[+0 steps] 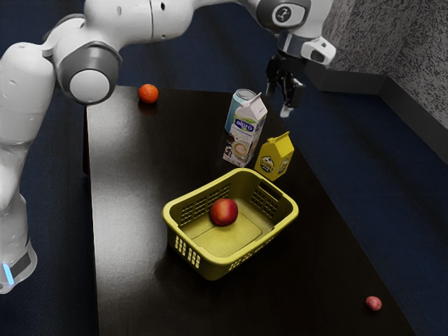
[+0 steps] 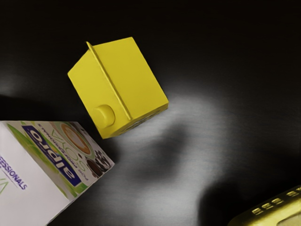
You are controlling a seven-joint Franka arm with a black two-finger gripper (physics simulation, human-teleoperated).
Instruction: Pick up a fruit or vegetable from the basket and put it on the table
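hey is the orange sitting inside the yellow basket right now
No, the orange sits on the bare table, well away from the yellow basket.

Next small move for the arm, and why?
I'd shift the pincer sideways toward the basket, keeping its height for now. It hangs up near the yellow carton and the alpro carton, both standing beside the basket; the wrist view catches just the basket's edge. The red fruit sits inside, so descending here would likely miss it and risk a carton.
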